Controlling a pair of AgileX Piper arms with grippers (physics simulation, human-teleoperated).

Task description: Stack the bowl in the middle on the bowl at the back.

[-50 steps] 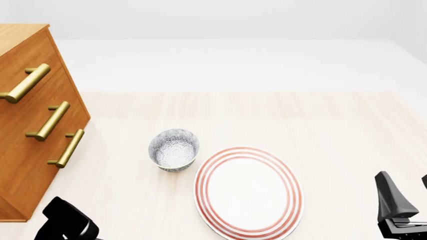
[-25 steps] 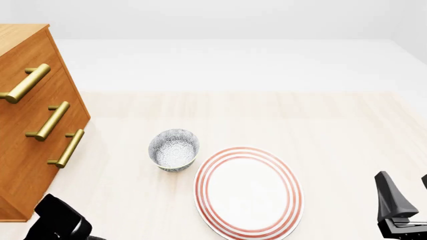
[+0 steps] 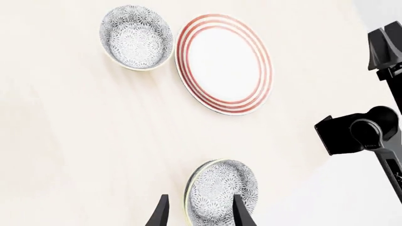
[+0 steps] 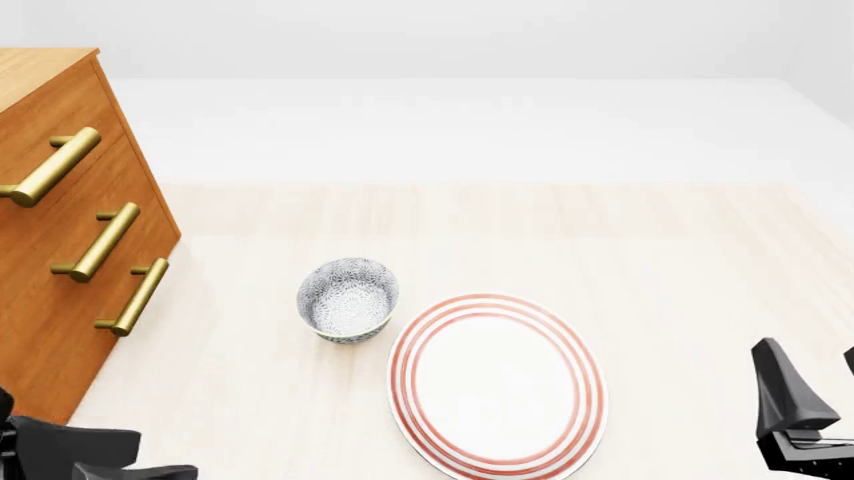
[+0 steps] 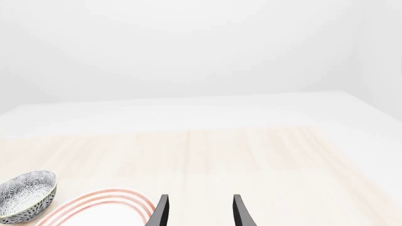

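The bowl in the middle point(image 3: 217, 188) shows only in the left wrist view, cut off by the picture's border; it sits close to the tabletop's near edge, and the front view misses it altogether. The left gripper point(image 3: 198, 201) hangs over it with its jaws spread wide; one finger point(image 3: 238, 212) crosses in front of the bowl's inside, the other stands just outside the rim, so the rim lies between them; neither is seen to press on it, and whether either touches it I cannot tell. In the front view only black parts of that arm show at the lower left corner.

The bowl at the back point(image 4: 347, 298) stands upright towards the tabletop's left side, well apart from the other bowl; the red-ringed plate point(image 4: 497, 383) lies just beside it, nearer the near edge, and whether the two rims touch is hard to make out.

The right gripper point(image 5: 198, 212) is spread wide and holds nothing; it is over the near right corner, half cut off in the front view.

A wooden dresser point(image 4: 60, 250) with brass handles stands at the left edge, partly out of frame.
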